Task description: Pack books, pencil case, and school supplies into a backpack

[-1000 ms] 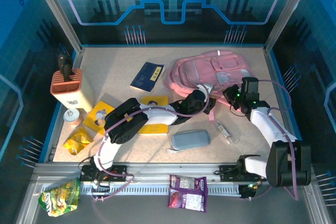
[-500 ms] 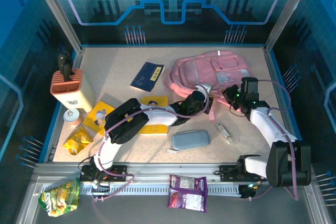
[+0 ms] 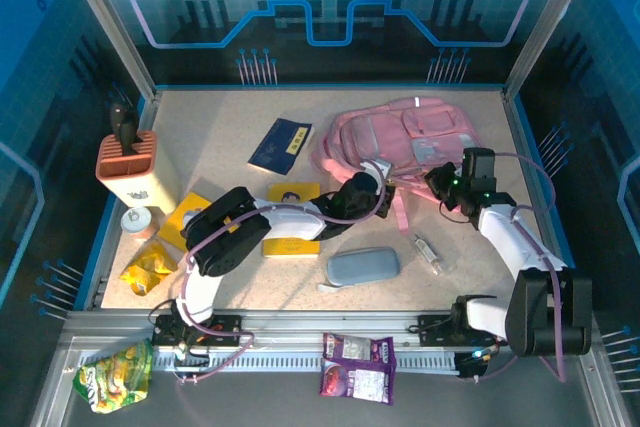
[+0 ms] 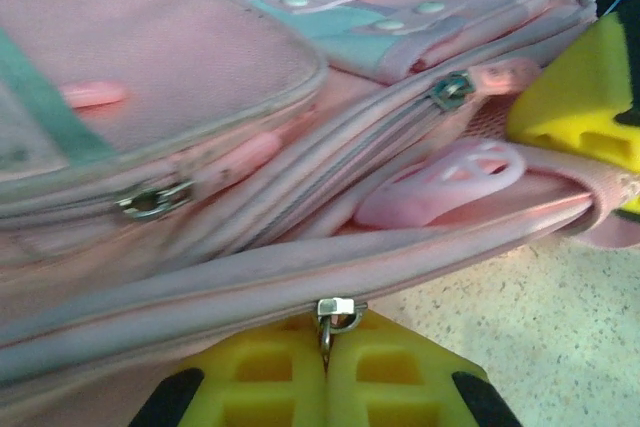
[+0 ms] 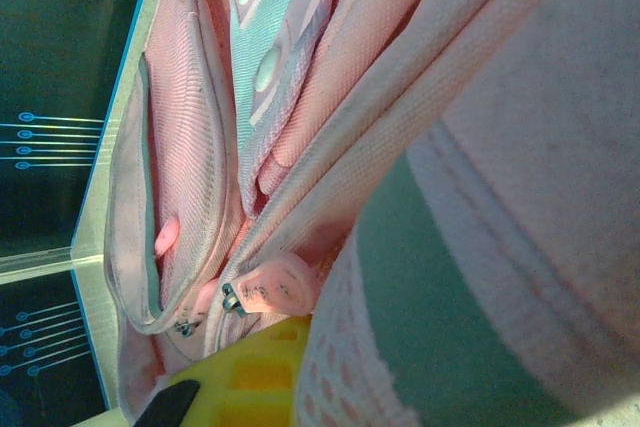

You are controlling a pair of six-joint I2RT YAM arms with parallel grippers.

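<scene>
Fingers of the left gripper (image 4: 327, 347) have just pressed together, pinching the zipper pull (image 4: 336, 309) between them, with the backpack (image 3: 400, 132) directly ahead; unzipping can likely begin. Right gripper (image 3: 444, 185), closed, grips backpack fabric to their right.

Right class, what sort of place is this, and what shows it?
Probably a robot test booth, not a classroom: two robot arms bolted at the near edge of a table, blue printed panels walling it in.

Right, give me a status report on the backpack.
Both shut: left gripper on the zipper pull, right gripper on the backpack edge. Pencil case and navy book out on the table. Nothing in the way.
</scene>
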